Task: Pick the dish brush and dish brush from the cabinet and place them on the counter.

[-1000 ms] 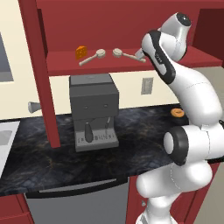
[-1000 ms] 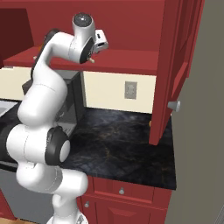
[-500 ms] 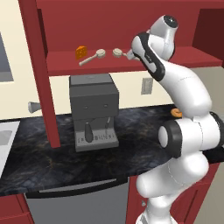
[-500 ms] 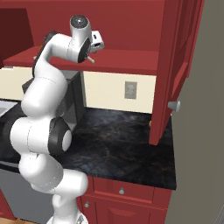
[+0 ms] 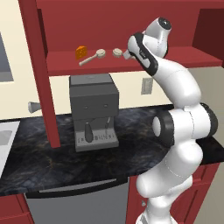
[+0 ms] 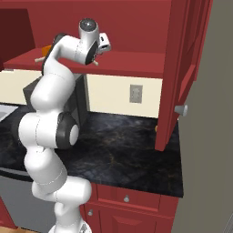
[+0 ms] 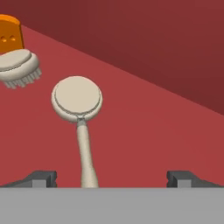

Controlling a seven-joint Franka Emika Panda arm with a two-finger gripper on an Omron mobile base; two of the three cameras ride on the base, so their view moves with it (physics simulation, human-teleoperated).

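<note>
1. The white arm with dark joints rises from the base in front of the long black stone-look desk with faint golden-brown veins (image 5: 52,162); it bends at a dark elbow above the desk edge, then reaches up and forward into the open dark red wall cabinet (image 5: 113,17); its wrist sits at the level of the red inner shelf (image 5: 175,59).
2. The end effector (image 7: 111,177) points along the shelf surface; its two dark fingertips (image 7: 41,178) stand wide apart and hold nothing.
3. The nearer dish brush, pale beige with a round flat head on a thin straight handle (image 7: 78,118), lies flat on the shelf; its handle runs toward the end effector and passes between the fingertips, closer to one of them; contact with either tip cannot be told.
4. In the left base view this brush's head (image 5: 117,53) lies just beside the front of the hand.
5. The second dish brush, alike in colour and shape (image 5: 92,57), lies on the same shelf, further along from the hand; in the hand view its bristled head (image 7: 18,68) appears near the first brush's head, apart from it.
6. A small orange block (image 5: 80,51) stands on the shelf just beyond the second brush's head.
7. A dark grey boxy coffee machine (image 5: 94,111) stands on the desk beneath the shelf.
8. The cabinet's right door (image 6: 182,68) stands open, with a round silver knob (image 6: 180,109).
</note>
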